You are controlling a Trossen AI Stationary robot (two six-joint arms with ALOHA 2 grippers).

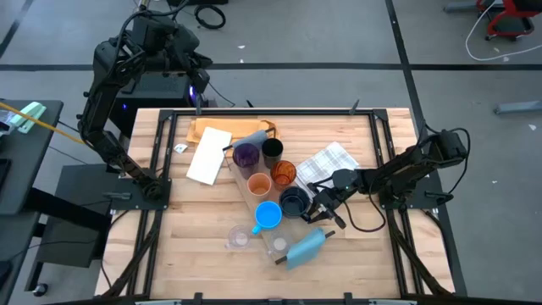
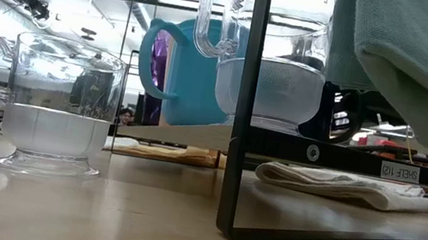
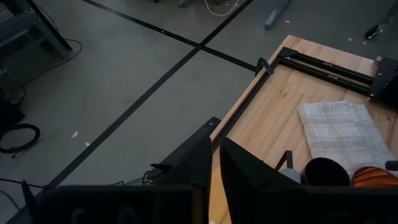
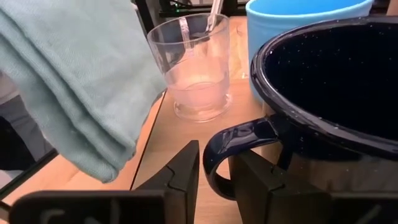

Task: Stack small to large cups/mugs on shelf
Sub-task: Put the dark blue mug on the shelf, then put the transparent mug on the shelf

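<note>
Currently the right gripper (image 4: 214, 171) has narrow fingers straddling the dark navy mug's (image 1: 295, 202) handle (image 4: 233, 146) on the shelf (image 1: 269, 240), beside the bright blue mug (image 1: 268, 214); a loose grip risks tipping it onto that neighbour; left gripper (image 3: 216, 167) nearly shut, empty, off the table

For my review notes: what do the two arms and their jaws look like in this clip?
Both arms are black, jointed links on dark bases at the table's sides. The left arm carries a bulky black wrist housing. The right arm trails a thin black cable. The right gripper and left gripper have flat, matte black, wedge-shaped jaws; faint grey markings are visible.
</note>
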